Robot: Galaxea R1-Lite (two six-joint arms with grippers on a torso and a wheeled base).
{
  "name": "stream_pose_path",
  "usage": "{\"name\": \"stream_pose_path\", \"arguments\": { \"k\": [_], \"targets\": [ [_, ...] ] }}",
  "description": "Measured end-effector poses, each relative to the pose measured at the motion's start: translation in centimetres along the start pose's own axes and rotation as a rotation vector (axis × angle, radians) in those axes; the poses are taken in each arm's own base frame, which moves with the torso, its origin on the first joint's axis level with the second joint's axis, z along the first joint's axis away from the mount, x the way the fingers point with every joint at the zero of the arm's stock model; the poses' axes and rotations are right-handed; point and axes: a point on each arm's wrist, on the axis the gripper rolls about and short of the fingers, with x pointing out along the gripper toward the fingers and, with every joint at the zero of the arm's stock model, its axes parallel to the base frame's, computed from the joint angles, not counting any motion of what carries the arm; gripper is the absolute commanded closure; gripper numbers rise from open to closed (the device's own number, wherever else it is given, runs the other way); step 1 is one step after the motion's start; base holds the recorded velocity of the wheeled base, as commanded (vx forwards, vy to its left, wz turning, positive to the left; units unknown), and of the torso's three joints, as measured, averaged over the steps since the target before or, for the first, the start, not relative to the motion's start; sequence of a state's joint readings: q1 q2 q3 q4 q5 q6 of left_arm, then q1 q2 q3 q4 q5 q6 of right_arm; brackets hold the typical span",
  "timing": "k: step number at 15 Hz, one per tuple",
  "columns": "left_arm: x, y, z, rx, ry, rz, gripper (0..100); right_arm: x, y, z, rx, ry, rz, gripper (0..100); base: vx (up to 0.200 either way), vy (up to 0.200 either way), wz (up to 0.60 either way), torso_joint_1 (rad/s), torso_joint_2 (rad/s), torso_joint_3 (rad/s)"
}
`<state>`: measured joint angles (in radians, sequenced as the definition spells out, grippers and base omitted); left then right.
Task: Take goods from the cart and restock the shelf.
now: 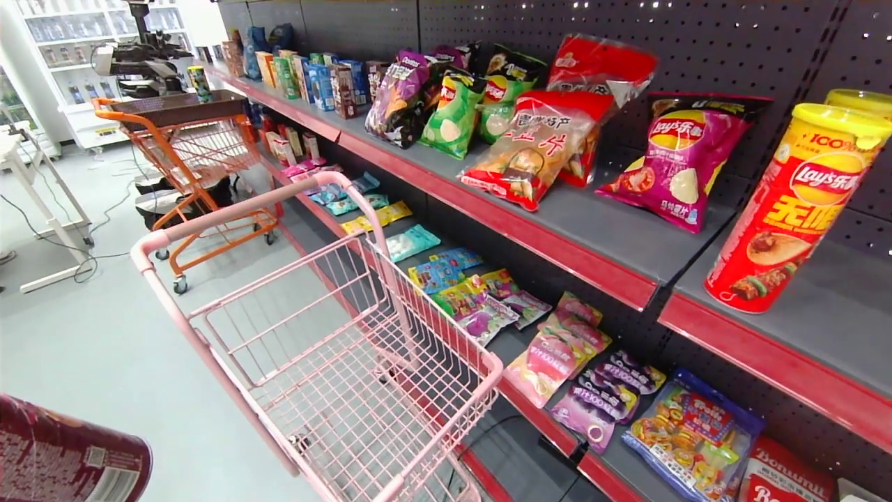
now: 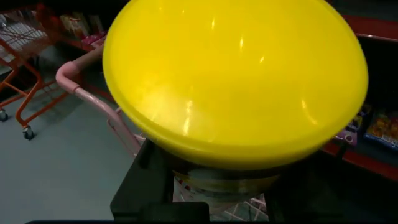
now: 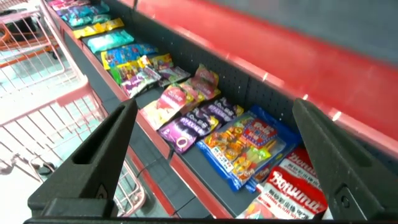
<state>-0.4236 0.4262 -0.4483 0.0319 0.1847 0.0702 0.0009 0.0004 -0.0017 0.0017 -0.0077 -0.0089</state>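
Note:
A chip can with a yellow lid [image 2: 236, 81] stands in my left gripper [image 2: 217, 193], whose black fingers [image 2: 140, 186] are shut on its body below the lid. In the head view the same can's dark red body [image 1: 63, 453] shows at the lower left, left of the pink cart [image 1: 150, 244]. The cart's wire basket [image 1: 362, 390] holds no goods that I can see. My right gripper [image 3: 211, 162] is open with nothing between its fingers [image 3: 93, 168], hanging over the lower shelf's candy bags [image 3: 242, 143]. A matching red can with a yellow lid [image 1: 794, 202] stands on the upper shelf [image 1: 627, 279].
Chip bags [image 1: 529, 146] lie along the upper shelf to the left of the can, with bare grey board [image 1: 822, 328] around it. An orange cart [image 1: 202, 146] stands farther down the aisle. The floor [image 1: 90, 335] left of the pink cart is open.

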Motion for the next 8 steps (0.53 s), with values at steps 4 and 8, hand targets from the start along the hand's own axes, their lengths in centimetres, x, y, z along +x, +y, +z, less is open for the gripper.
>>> {"name": "stream_pose_path", "arguments": {
  "k": [4, 8],
  "targets": [
    [0.04, -0.01, -0.03, 0.001, 0.003, -0.002, 100, 0.00, 0.00, 0.00, 0.000, 0.000, 0.000, 0, 0.000, 0.000, 0.00, 0.234, -0.60, -0.365],
    [0.09, -0.03, -0.06, 0.002, 0.006, -0.003, 100, 0.00, 0.00, 0.00, 0.000, 0.000, 0.000, 0, 0.000, 0.000, 0.00, 0.192, -0.46, -0.271]
  ]
}}
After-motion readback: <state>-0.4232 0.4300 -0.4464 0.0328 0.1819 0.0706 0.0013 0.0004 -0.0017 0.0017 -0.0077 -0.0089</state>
